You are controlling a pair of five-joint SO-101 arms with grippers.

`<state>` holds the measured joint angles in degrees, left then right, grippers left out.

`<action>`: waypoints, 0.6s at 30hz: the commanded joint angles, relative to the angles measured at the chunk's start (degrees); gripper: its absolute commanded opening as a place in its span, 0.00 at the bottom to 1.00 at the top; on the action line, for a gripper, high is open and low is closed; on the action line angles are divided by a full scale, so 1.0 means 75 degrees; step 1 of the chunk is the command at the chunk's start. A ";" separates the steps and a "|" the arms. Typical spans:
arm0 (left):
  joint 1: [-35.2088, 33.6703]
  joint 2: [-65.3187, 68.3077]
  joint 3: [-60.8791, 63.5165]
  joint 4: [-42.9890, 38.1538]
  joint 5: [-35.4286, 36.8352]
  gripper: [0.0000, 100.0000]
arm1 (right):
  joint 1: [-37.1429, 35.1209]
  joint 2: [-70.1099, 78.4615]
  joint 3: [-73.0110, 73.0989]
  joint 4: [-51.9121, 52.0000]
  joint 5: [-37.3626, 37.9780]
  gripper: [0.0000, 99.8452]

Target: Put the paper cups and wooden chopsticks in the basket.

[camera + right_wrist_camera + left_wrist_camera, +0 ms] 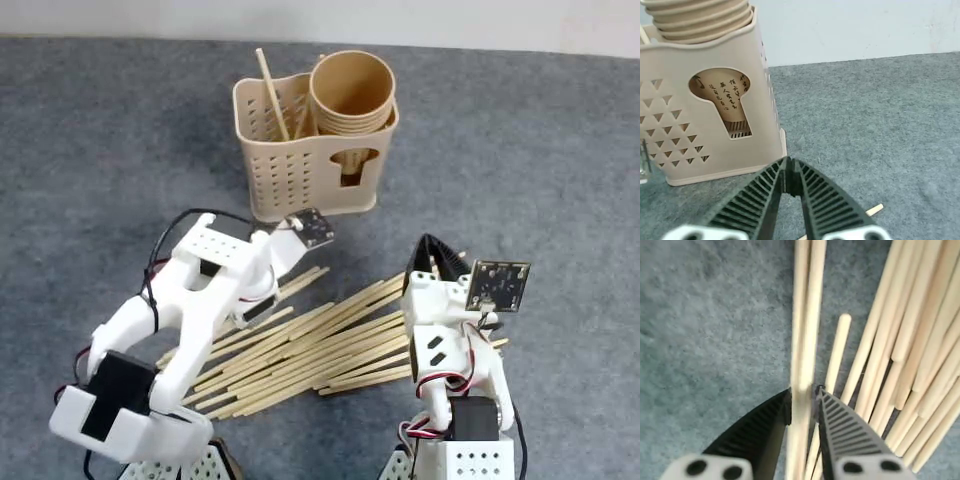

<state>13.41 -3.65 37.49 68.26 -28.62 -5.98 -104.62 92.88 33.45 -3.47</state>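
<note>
At 12 o'clock, the beige perforated plastic basket (300, 170) holds stacked brown paper cups (352, 92) and two wooden chopsticks (272, 90). At 6 o'clock, loose wooden chopsticks (320, 345) lie on the grey worktop (100, 150). Your left end effector (802, 405) is part open around some. Your right end effector (790, 175) is closed and empty.

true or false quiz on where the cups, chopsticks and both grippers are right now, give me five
1. The paper cups sit stacked inside the basket. True.
2. The left gripper is open and empty. False: it is part open around chopsticks.
3. The right gripper holds a cup. False: it is shut on nothing and faces the basket.
4. A leaning chopstick stands in the basket's compartment beside the cups. True.
5. All the chopsticks are in the basket. False: the chopstick pile lies on the table.
</note>
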 commanded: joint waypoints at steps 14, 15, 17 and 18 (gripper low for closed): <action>0.0123 -0.0358 0.0428 -0.0750 0.0070 0.07 | -0.0076 -0.0111 -0.0053 -0.0229 0.0152 0.00; 0.0111 -0.0358 0.0451 -0.0762 0.0070 0.07 | -0.0076 -0.0111 -0.0053 -0.0229 0.0152 0.00; 0.0088 -0.0358 0.0463 -0.0762 0.0070 0.07 | -0.0076 -0.0111 -0.0053 -0.0229 0.0152 0.00; 0.0088 -0.0346 0.0475 -0.0762 0.0070 0.07 | -0.0076 -0.0111 -0.0053 -0.0229 0.0152 0.00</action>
<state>13.32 -3.65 40.92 63.25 -28.62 -5.98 -104.62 92.88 33.45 -3.47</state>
